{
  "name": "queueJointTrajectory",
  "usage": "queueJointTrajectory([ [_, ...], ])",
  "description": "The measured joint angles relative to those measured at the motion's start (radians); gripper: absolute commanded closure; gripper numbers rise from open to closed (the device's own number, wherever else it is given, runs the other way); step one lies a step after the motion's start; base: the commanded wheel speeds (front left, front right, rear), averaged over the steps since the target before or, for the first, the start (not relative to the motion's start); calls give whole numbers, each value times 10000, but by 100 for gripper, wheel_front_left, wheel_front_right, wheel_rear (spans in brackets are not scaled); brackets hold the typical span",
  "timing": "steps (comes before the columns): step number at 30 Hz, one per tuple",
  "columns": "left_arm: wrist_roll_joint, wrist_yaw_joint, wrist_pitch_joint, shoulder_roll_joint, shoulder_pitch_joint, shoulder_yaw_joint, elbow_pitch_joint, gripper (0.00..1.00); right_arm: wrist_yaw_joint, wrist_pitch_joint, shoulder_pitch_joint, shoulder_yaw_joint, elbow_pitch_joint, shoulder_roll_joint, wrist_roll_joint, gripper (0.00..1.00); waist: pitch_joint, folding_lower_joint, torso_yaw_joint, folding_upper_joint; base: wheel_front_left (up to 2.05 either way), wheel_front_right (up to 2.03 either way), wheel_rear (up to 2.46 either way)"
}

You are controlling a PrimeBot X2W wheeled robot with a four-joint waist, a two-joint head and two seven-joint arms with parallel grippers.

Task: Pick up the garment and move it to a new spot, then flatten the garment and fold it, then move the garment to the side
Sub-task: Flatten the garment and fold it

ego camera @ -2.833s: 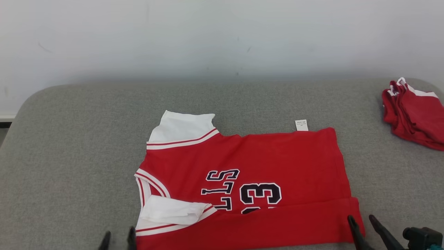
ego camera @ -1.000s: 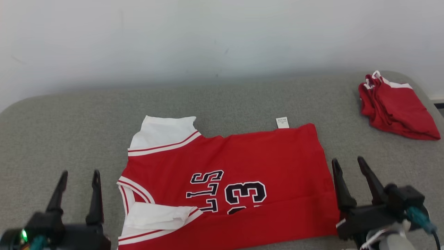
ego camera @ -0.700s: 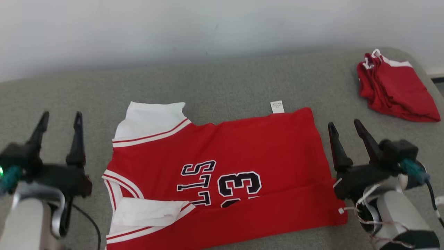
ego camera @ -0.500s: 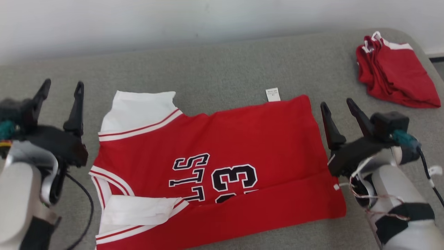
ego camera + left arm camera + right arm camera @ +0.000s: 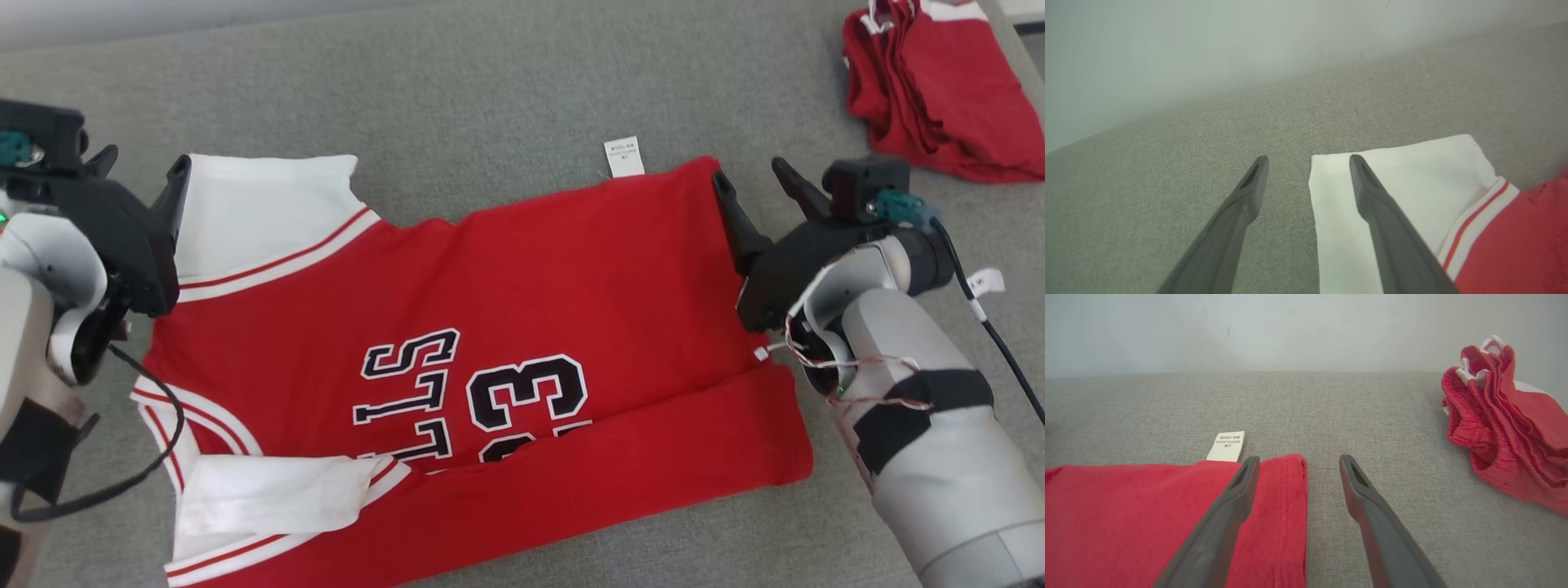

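Across the middle of the desk (image 5: 490, 82) the jersey (image 5: 571, 269) lies flat, neck end to the left and hem to the right. Its near long edge is already turned over in a band (image 5: 653, 457) that covers the lower part of the number. I judge this to be the folding step, with the far edge not yet turned.

The tools fit that reading. The left tool (image 5: 145, 159), jaws wide and empty, straddles the far-left corner of the white sleeve (image 5: 1404, 183), one finger over cloth and one over bare desk. The right tool (image 5: 749, 170), likewise spread and empty, straddles the far-right hem corner just beside the label (image 5: 1226, 446). Whether either tool's tips touch the cloth I cannot tell.

The jersey is a soft red knit with white sleeves, striped trim and dark, white-edged lettering. Its hem shows a line of stitching. The desk has a coarse grey woven cover. At the far right, well apart, sits a crumpled red bundle (image 5: 939, 82) with gathered edges.
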Motion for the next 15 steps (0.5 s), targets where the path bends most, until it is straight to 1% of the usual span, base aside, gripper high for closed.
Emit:
queueJointTrajectory([
  [5, -520, 0, 675, 163, -628, -761, 389, 0, 0, 71, -639, 362, 642, 171, 151, 0, 352, 0, -145, 0, 0, 0, 0],
  [10, -882, 0, 957, 305, -1072, -1310, 811, 0, 0, 207, -1154, 727, 1197, 437, 401, 0, 585, -1, -259, 0, 0, 0, 0],
  [15, -1041, 0, 988, 414, -1494, -1801, 1158, 0, 0, 424, -1628, 1080, 1693, 610, 654, 0, 774, -2, -350, 0, 0, 0, 0],
])
